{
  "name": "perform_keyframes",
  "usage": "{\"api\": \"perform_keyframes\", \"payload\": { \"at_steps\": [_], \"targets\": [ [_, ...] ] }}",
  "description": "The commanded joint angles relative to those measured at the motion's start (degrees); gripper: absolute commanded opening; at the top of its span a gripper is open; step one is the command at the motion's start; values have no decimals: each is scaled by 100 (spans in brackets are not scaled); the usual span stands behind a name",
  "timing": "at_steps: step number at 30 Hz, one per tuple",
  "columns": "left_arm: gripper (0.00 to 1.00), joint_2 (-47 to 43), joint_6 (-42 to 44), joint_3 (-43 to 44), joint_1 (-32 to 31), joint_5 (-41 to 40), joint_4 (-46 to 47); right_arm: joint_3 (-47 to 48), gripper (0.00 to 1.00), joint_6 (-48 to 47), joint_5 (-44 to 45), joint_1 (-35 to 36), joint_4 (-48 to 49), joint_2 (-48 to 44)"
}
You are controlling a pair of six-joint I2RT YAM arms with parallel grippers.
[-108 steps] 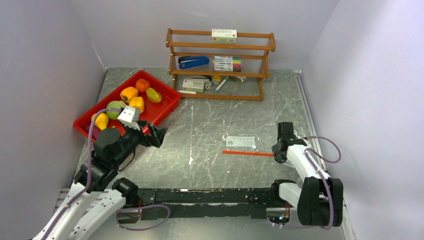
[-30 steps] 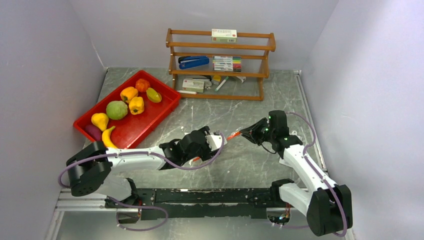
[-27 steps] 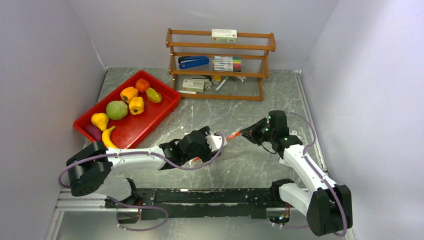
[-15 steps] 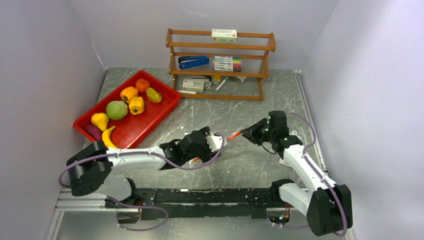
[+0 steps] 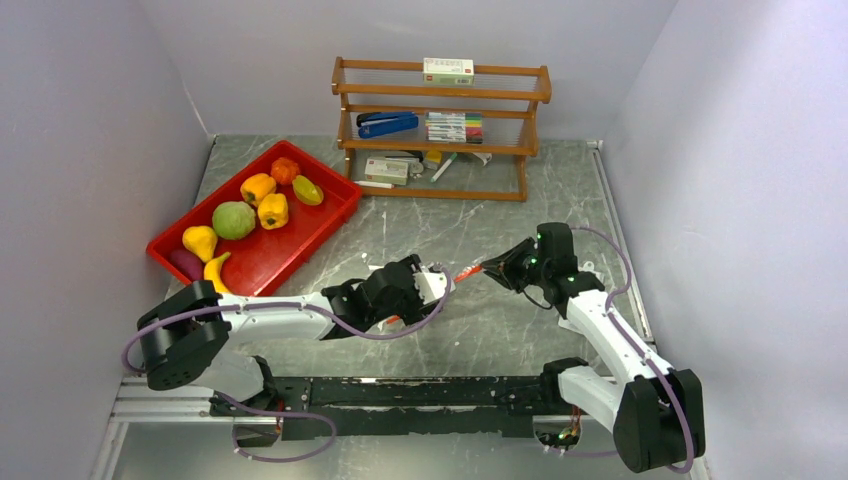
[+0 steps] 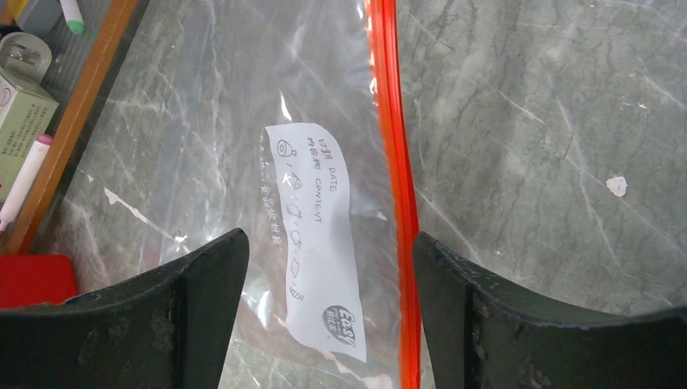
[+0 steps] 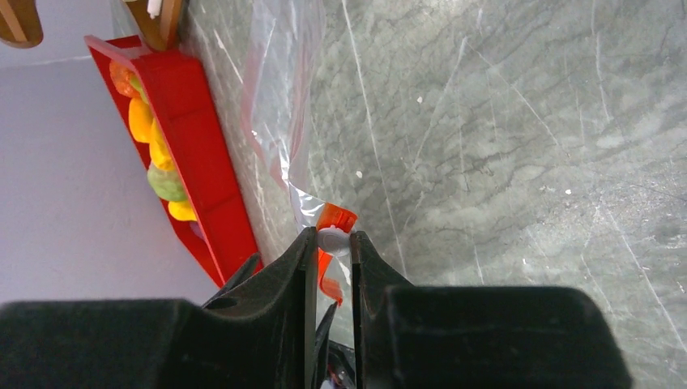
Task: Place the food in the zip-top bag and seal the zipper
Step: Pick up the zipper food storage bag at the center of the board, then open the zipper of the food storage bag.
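Both arms have swung inward since the earliest view, when the left one hung over the red tray (image 5: pixel 300 228) and the right one sat back by its own base; over the last second almost nothing has shifted.

The zip-top bag (image 6: pixel 227 146) is held up off the tabletop (image 5: pixel 480 330) to the right of the tray, with the label patch (image 6: pixel 317 235) facing up and empty. Its zipper (image 6: pixel 393 162) runs straight along the mouth. The right gripper (image 7: pixel 330 243) has its fingers clamped on one end of that strip, probably to anchor the floppy mouth so it cannot slide or fold. The left gripper (image 6: pixel 328 243) hovers low over the other part of the bag, fingers spread wide on either side of the label and the zipper and closed on nothing. It looks placed to take the opposite lip and pull the mouth open.

All the food (image 5: pixel 234 219) sits inside the tray, so loading has not begun.
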Motion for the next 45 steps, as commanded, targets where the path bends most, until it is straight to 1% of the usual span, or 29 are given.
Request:
{"api": "perform_keyframes", "payload": {
  "at_steps": [1, 11, 16, 19, 31, 38, 45],
  "targets": [
    [73, 75, -39, -49, -41, -118, 250, -97, 2, 62, -26, 49, 29, -82],
    [74, 27, -40, -191, -42, 369, 434, -84, 3, 43, 4, 48, -12, -89],
    [76, 90, -15, -201, -37, 317, 465, -92, 2, 50, 1, 49, -5, -80],
    [75, 132, -8, -207, -42, 134, 506, -84, 2, 45, 5, 49, -16, -96],
    [72, 196, 118, -263, -37, -232, 586, -84, 2, 45, 12, 47, -17, -94],
    [72, -2, 142, -249, -37, -212, 488, -158, 2, 49, 5, 47, 26, -51],
    [71, 161, 286, -255, -40, -272, 610, -121, 2, 30, 15, 49, 3, -54]
  ]
}}
